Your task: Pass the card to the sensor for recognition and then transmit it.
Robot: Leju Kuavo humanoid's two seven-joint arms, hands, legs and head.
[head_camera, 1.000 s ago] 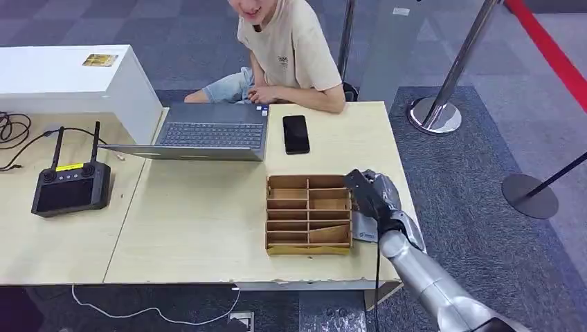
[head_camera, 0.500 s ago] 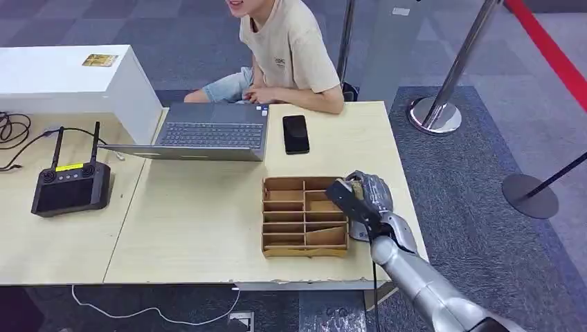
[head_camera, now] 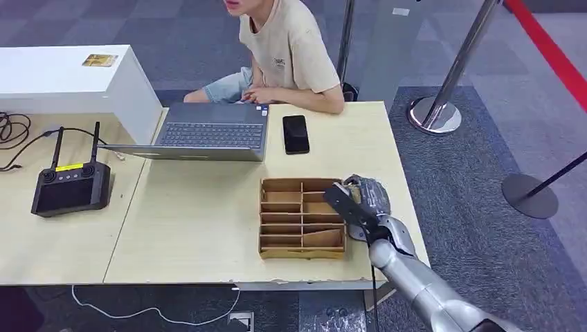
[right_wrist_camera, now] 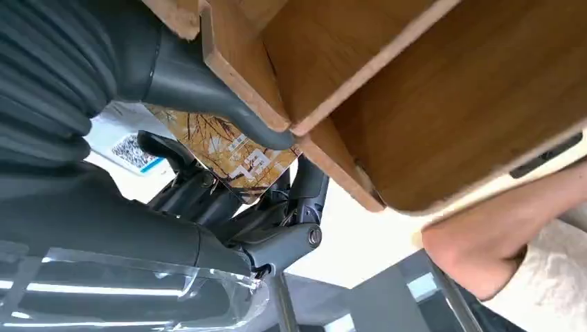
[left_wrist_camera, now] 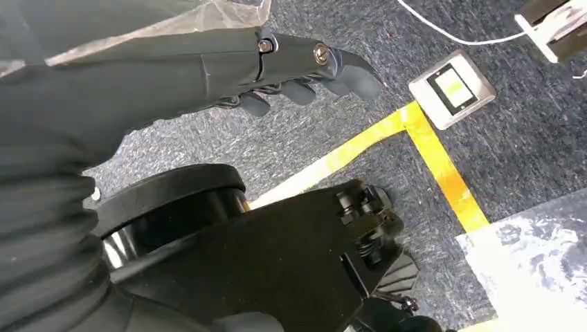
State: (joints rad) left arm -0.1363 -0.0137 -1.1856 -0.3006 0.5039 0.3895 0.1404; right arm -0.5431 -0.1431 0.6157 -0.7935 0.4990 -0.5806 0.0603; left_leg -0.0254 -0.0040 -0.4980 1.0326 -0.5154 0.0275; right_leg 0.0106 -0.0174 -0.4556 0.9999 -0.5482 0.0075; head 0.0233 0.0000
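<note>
My right robot hand point(head_camera: 360, 202) sits at the right edge of the wooden divided tray point(head_camera: 302, 218) on the table point(head_camera: 201, 228). In the right wrist view, its thumb and dark fingers point(right_wrist_camera: 201, 187) pinch a yellow-brown printed card point(right_wrist_camera: 221, 149) right against the tray's wall. The grey-white card sensor with a QR code point(right_wrist_camera: 131, 149) lies on the table beside the tray, under the hand. My left robot hand point(left_wrist_camera: 291, 66) hangs over grey carpet crossed by yellow tape point(left_wrist_camera: 415, 145), fingers loosely apart and holding nothing. Across the table, a person in a beige shirt point(head_camera: 287, 52) sits behind an open laptop point(head_camera: 208, 131), with a black phone point(head_camera: 295, 134) beside it. A black remote controller with two antennas point(head_camera: 69, 183) rests on the adjoining table at far left.
</note>
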